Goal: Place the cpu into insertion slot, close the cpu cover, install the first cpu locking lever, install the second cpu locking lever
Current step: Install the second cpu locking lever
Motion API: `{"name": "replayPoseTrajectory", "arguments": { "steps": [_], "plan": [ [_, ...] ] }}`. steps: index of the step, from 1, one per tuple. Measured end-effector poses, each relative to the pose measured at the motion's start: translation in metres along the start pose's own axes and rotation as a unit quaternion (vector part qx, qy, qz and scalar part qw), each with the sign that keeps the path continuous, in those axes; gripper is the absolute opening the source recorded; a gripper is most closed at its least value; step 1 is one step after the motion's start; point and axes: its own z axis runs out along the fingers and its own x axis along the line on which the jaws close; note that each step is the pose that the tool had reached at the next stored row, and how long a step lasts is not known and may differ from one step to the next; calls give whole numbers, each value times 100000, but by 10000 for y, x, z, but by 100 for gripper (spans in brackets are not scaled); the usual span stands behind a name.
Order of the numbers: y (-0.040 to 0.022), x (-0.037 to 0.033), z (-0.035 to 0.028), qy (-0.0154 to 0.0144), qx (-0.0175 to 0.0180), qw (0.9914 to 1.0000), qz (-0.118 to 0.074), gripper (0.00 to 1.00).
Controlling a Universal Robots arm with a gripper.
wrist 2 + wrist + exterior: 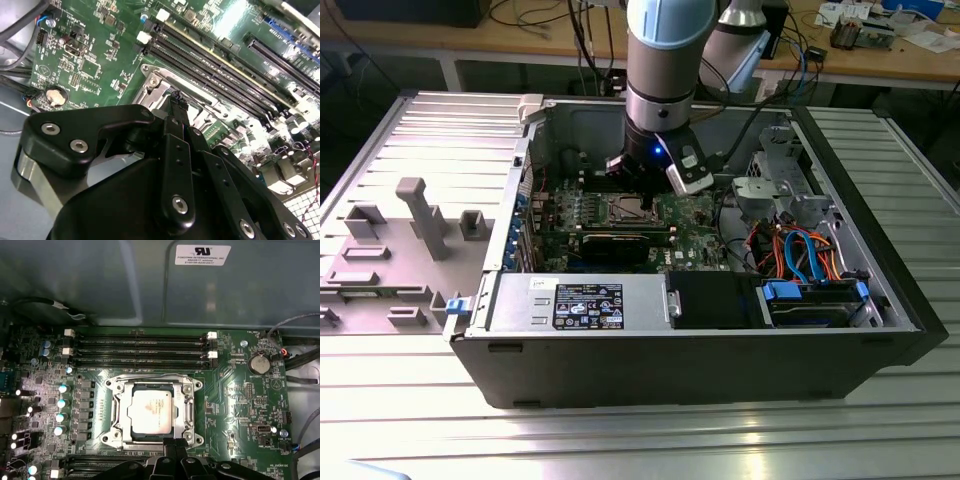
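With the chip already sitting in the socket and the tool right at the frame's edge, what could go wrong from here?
1. The tool sits at the edge of the metal cover framing the chip; a slip sideways might scrape the chip's top.
2. The memory slots and the row of capacitors stand close to the socket, so a wide swing could strike them.
3. Loose cables lie inside the case near the arm and may snag.

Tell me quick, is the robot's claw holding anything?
Gripper: shut, fingertips together at the edge of the cpu cover; whether they grip anything cannot be told. The cpu sits in the socket.
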Motion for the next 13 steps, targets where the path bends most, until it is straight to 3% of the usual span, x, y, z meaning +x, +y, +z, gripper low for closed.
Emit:
{"name": "replayPoseTrajectory", "arguments": {
  "steps": [13],
  "plan": [
    [-4,0,0,0,-145,100000,8,11]
  ]
}}
